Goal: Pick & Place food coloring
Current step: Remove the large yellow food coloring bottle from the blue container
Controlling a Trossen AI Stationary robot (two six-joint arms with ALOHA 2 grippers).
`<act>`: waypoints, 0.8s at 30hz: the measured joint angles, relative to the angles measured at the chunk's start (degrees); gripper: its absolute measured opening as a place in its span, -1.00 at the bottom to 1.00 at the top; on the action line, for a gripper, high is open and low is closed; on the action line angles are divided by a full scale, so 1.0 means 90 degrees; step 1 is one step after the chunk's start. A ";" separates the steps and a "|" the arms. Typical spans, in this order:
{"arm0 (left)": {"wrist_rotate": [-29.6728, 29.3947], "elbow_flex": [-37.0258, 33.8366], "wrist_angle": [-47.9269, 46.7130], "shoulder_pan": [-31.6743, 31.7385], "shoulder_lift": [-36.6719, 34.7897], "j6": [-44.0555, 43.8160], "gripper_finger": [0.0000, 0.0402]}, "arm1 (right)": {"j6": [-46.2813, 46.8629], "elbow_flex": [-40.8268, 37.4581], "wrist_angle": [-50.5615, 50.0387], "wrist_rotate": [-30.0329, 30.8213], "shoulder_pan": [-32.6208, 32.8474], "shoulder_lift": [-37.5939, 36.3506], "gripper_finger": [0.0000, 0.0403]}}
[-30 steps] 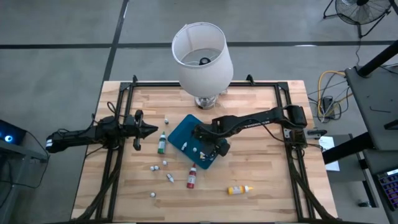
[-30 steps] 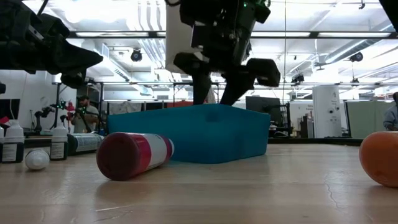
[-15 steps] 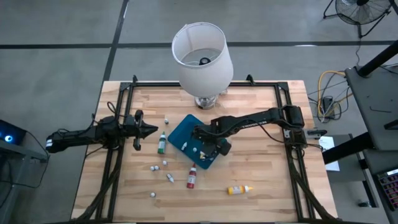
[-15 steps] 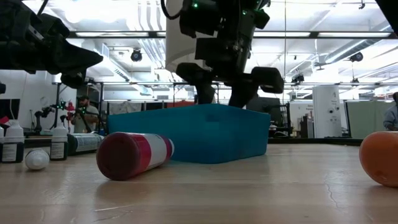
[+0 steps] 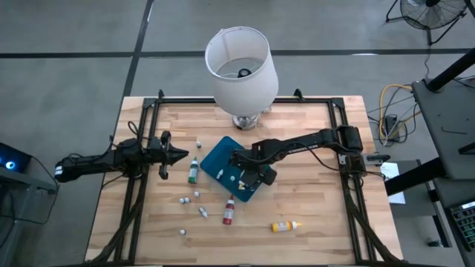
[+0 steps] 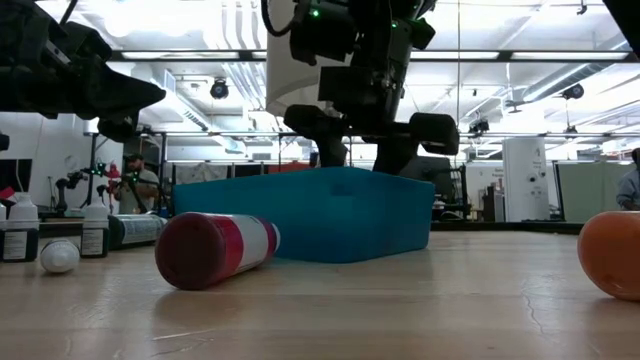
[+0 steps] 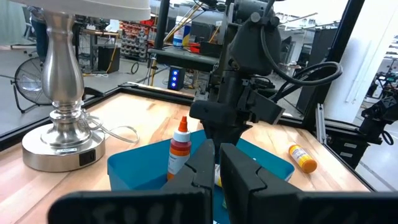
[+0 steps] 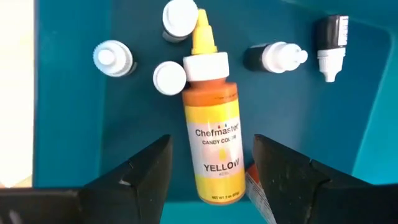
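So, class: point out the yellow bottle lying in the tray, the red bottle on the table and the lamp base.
yellow bottle (image 8: 214, 143), right wrist view, on its label.
red bottle (image 6: 215, 248), low view, on its side wall.
lamp base (image 7: 59, 149), left wrist view, on the round foot.

Wooden table (image 5: 312, 215) w/ black frame rails is being occupied by: lamp (image 5: 241, 68) at far edge, teal tray (image 5: 214, 159) approx. centre, green bottle (image 5: 193, 170) beside tray, red bottle (image 5: 228, 210) lying just past tray's near corner, yellow bottle (image 5: 284, 225) lying nearer front, several small white bottles (image 5: 194, 200) scattered betw. green & red.
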 joint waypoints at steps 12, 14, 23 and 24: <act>0.0000 0.0000 0.0002 0.0002 0.0000 0.0000 -1.00 | -0.0055 -0.0226 0.0182 0.0009 -0.0020 0.0000 0.07; 0.0000 0.0001 0.0000 0.0001 0.0000 -0.0001 -1.00 | -0.0077 -0.0237 0.0246 0.0011 -0.0020 0.0000 0.07; 0.0001 0.0000 0.0002 0.0001 0.0000 0.0000 -1.00 | -0.0076 -0.0249 0.0332 0.0009 -0.0074 0.0000 0.07; 0.0002 0.0000 0.0002 0.0002 0.0000 0.0000 -1.00 | -0.0076 -0.0254 0.0335 0.0009 -0.0085 0.0000 0.07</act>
